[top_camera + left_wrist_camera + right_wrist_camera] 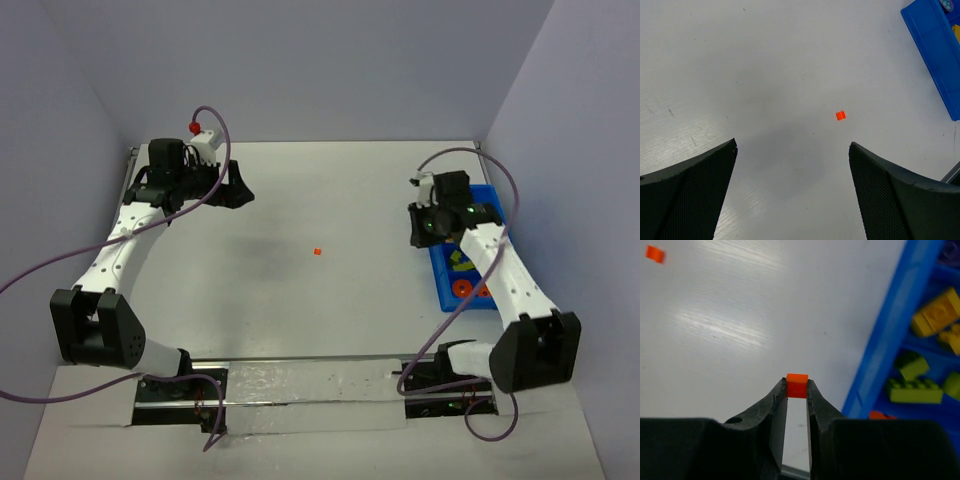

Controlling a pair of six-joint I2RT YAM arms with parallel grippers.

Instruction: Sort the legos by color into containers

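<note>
Orange lego (797, 385) is pinched at the fingertips of the right hand (797, 393), lower centre of its wrist view, left of the blue tray (890, 325). One loose orange lego (316, 252) lies mid-frame on the bench (350, 190). The left hand (792, 145) is spread wide and empty.

We read no text, label, brand, number or sign in any view; the tray (887, 335) and the bricks (914, 390) bear no legible marking.
</note>
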